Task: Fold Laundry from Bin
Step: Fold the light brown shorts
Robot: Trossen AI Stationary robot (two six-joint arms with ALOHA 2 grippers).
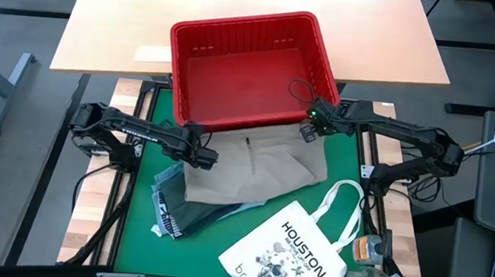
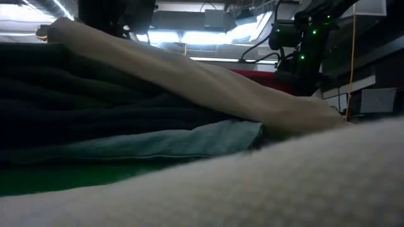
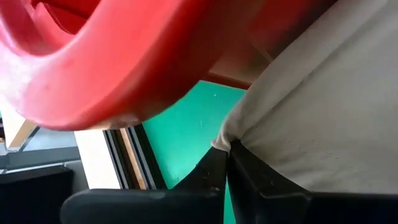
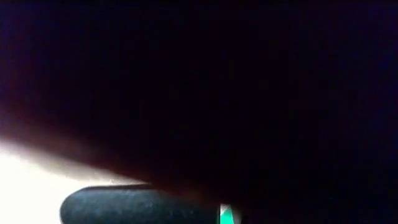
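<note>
Khaki-tan cloth garment (image 1: 263,166) lies spread on the green tabletop (image 1: 142,205) just in front of the red slotted plastic bin (image 1: 248,69). Left hand (image 1: 207,157) pinches its left edge, fingers closed. Right hand (image 1: 311,125) closed at its far right corner beside the bin.

a pale wooden tabletop (image 1: 256,21) fills the upper middle of the high view, and below it lies a green mat (image 1: 143,197) framed by dark metal rails, with strips of light wood showing at its left and right edges. grey floor (image 1: 11,139) runs down the left side and across the upper corners, where a grey metal table leg (image 1: 7,82) slants at the upper left. in the low view, bright ceiling light strips (image 2: 189,38) glow across the upper middle of the frame, and dark shelving or equipment stands at the right edge.
</note>
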